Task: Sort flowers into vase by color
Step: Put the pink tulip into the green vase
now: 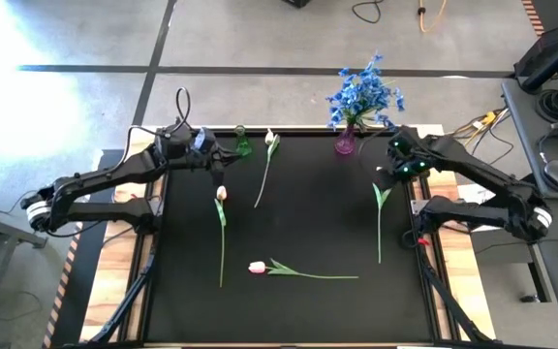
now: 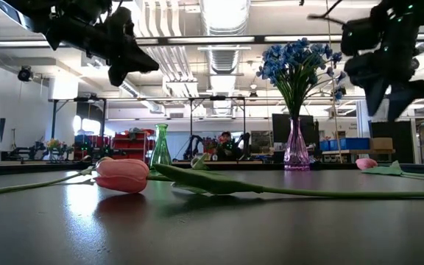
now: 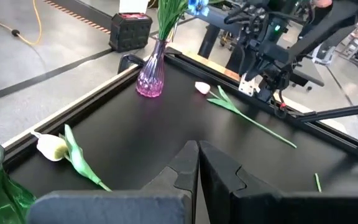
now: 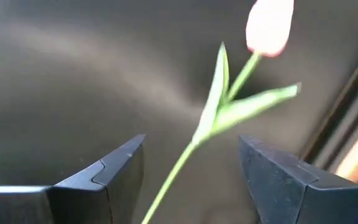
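Table (image 1: 289,233), black and broad, carries four loose tulips; the purple vase (image 1: 345,143) at its far edge already holds the blue flowers (image 1: 364,94), while the green vase (image 1: 242,143) stands empty. Right gripper (image 1: 391,173) hovers with jaws spread wide above the pink tulip (image 4: 269,28) near the right edge, so picking it seems the step in hand: descend and close on the stem. Left gripper (image 3: 197,163), jaws closed and empty, waits beside the green vase.
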Tool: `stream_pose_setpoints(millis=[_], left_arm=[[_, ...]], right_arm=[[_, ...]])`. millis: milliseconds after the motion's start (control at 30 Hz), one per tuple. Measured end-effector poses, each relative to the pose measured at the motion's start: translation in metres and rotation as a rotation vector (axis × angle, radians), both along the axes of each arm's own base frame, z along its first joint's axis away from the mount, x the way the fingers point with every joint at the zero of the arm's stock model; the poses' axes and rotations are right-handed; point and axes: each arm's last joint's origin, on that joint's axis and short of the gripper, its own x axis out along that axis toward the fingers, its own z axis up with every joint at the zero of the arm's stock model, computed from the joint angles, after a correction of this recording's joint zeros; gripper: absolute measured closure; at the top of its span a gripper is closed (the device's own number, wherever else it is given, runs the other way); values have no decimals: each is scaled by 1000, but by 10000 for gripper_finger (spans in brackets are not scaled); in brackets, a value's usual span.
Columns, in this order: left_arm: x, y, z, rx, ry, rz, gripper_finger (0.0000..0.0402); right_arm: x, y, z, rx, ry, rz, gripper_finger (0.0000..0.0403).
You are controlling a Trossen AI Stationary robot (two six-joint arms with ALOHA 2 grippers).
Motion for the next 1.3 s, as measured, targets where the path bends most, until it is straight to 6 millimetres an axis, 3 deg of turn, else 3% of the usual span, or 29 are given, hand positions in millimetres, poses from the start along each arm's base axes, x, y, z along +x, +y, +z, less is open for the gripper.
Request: stream_pose_setpoints(millis=[200, 567, 1033, 1200, 1300], left_arm=[[0, 0, -2, 9, 10, 2, 401], [-1, 0, -6, 13, 25, 1, 402], [-1, 0, -7, -6, 26, 6, 402], [-1, 0, -8, -21, 35, 8, 402], [-1, -1, -9, -28, 38, 0, 402]], right_arm=[[11, -1, -15, 37, 190, -75, 162], [30, -13, -45, 141, 328, -136, 188], [40, -19, -88, 231, 355, -153, 188], [41, -20, -94, 246, 361, -150, 192], [45, -21, -95, 256, 308, -147, 215]])
